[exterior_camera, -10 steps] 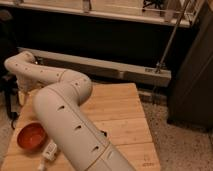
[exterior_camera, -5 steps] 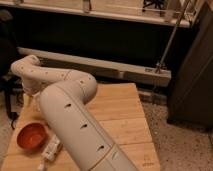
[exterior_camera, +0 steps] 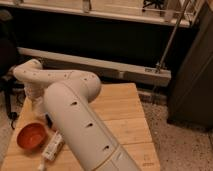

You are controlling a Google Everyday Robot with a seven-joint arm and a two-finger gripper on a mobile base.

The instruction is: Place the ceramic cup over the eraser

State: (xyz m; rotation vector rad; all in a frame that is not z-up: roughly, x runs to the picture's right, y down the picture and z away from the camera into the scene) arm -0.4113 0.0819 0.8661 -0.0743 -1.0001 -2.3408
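Observation:
My white arm fills the middle of the camera view and bends back at the far left. The gripper (exterior_camera: 38, 104) hangs down from the wrist over the left side of the wooden table (exterior_camera: 120, 115). A whitish shape at the gripper's end may be the ceramic cup, but I cannot tell it apart from the gripper. The striped eraser is hidden, either behind the arm or under the gripper.
An orange-red bowl (exterior_camera: 31, 136) sits at the table's front left. A white tube (exterior_camera: 52, 146) lies beside it, against my arm. A bit of a dark shape (exterior_camera: 48, 120) shows just below the gripper. A black wall with a metal rail stands behind the table.
The arm's elbow and wrist have shifted a little to the right and down over the table's left side. The bowl and the tube have not moved.

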